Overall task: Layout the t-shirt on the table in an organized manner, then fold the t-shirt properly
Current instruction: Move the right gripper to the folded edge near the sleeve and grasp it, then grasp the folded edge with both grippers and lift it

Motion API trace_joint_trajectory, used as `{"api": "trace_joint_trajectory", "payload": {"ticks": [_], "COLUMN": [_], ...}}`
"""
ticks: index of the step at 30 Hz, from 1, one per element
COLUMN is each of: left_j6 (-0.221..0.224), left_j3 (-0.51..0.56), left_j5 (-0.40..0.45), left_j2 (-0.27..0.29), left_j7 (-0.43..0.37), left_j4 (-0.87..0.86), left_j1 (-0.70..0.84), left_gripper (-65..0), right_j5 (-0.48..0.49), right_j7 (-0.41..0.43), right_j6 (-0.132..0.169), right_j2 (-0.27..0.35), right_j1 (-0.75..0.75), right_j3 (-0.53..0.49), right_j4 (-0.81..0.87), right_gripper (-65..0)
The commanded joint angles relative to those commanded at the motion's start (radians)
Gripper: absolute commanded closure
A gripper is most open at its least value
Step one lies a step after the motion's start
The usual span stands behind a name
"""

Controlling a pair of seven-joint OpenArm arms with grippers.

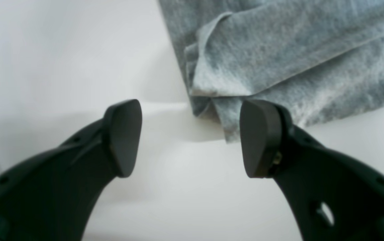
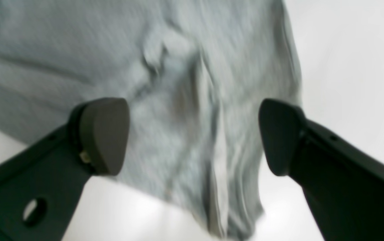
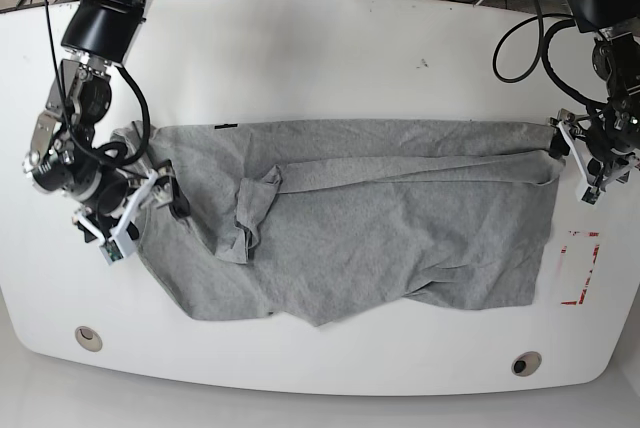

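- A heather-grey t-shirt (image 3: 350, 228) lies spread wide across the middle of a glossy white bench (image 3: 300, 58), wrinkled and only partly flattened.
- A long narrow fold of cloth (image 3: 420, 170) runs across its upper half, and a bunched, twisted lump (image 3: 252, 210) sits left of centre.
- The lower hem is uneven, dipping to a point near the front edge of the bench.
- In the base view the left tool (image 3: 590, 153) sits at the shirt's right edge, just beside the cloth's upper corner.
- From the left wrist camera, the left tool (image 1: 192, 137) has its jaws spread wide and nothing between them; a folded corner of the shirt (image 1: 279, 57) lies just beyond the fingertips on the bare bench.
- In the base view the right tool (image 3: 140, 210) sits at the shirt's left edge, over the cloth.
- From the right wrist camera, the right tool (image 2: 193, 137) is also spread wide, hovering above creased grey fabric (image 2: 178, 100), gripping nothing.
- A red tape rectangle (image 3: 580, 268) marks the bench to the right of the shirt.
- Two round grommet holes (image 3: 88, 337) sit near the bench's front edge.
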Motion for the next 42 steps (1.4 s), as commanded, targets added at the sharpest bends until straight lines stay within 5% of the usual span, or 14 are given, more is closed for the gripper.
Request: {"api": "trace_joint_trajectory", "payload": {"ticks": [7,13,30,34,42], "left_j6": [0.000,0.000,0.000,0.000,0.000], "left_j3": [-0.002,-0.002,0.000,-0.003,-0.023], "left_j5": [0.000,0.000,0.000,0.000,-0.005], "left_j2": [0.000,0.000,0.000,0.002,0.002], "left_j7": [0.000,0.000,0.000,0.000,0.002], "left_j4": [0.018,0.014,0.012,0.012,-0.052], "left_j1": [0.003,0.005,0.006,0.006,0.005], "left_gripper": [-43.2,-43.2,-43.2,-43.6,-43.9], "right_j5": [-0.023,-0.169,-0.184,-0.186,-0.186], "right_j7": [0.112,0.221,0.407,0.436,0.437], "right_j6": [0.000,0.000,0.000,0.000,0.000], "right_j2": [0.054,0.046,0.068,0.066,0.061], "right_j1": [-0.153,-0.187,-0.150,-0.149,-0.149], "right_j3": [0.000,0.000,0.049,0.049,0.048], "right_j4": [0.003,-0.087,-0.411,-0.434,-0.434], "right_gripper": [-58.2,-58.2,-55.0,-44.2,-0.5]}}
